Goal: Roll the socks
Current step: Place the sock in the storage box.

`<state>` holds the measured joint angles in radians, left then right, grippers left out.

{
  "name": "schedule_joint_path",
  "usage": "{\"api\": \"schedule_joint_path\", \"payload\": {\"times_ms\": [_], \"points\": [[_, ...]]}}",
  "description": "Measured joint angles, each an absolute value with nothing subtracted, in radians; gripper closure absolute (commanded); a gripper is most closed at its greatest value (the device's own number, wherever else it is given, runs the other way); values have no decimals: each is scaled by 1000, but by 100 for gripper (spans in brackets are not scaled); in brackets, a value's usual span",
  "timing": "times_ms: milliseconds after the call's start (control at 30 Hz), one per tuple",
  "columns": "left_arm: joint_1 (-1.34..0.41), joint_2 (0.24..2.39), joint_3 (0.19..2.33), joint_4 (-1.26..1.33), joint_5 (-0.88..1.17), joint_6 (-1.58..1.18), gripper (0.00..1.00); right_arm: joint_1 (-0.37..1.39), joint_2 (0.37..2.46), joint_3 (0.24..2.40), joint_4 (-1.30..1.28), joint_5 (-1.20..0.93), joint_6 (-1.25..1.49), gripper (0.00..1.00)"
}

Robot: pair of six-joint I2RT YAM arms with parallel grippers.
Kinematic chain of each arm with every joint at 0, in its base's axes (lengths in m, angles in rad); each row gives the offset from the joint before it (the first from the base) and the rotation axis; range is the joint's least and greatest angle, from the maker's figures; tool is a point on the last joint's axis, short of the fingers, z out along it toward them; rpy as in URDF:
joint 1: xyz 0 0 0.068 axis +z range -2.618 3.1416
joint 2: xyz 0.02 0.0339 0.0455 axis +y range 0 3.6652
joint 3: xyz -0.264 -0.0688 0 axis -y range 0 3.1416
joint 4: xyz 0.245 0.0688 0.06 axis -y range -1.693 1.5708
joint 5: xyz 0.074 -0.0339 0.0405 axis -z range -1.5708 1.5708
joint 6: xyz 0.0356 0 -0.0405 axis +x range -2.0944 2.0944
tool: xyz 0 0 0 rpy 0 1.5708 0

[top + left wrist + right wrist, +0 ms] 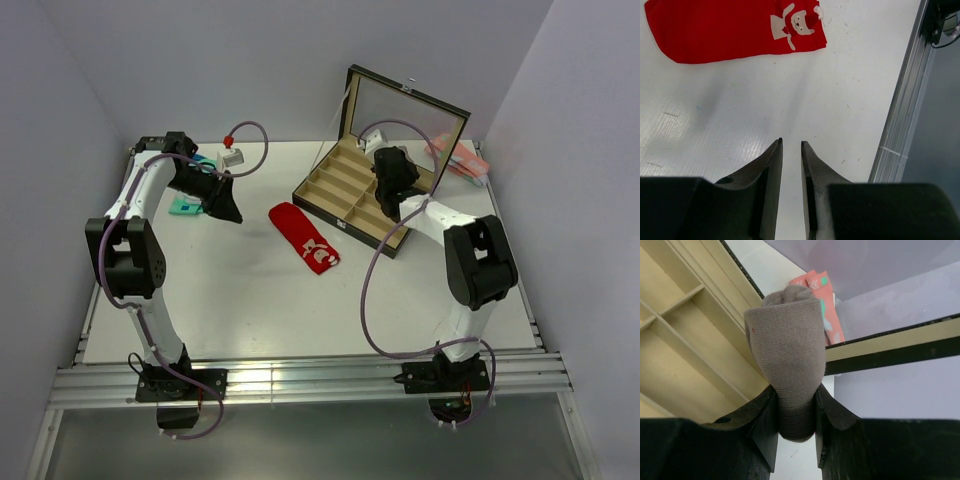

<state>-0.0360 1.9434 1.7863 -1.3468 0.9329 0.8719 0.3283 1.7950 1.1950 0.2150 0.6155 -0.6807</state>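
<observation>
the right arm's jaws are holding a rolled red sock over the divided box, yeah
No: the rolled sock between the right arm's jaws is grey-brown, not red; it is over the divided box. The right wrist view shows it.

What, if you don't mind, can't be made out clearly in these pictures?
- Red sock: left wrist view, far part cut off by the top edge; single or stacked pair, cannot tell.
- Teal sock: top view, mostly hidden by the left arm.
- Coral patterned fabric: right wrist view, largely behind the taupe fabric bundle clamped in the right gripper.
- Bundle's lower end: same view, buried between the fingers.
</observation>
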Motion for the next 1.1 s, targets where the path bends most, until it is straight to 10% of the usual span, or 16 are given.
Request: {"api": "schedule_joint_path", "payload": {"times_ms": [1100], "points": [[-36,1982,1790,-1346,946,872,73,256,1941,1273,-25,395,-590,100]]}}
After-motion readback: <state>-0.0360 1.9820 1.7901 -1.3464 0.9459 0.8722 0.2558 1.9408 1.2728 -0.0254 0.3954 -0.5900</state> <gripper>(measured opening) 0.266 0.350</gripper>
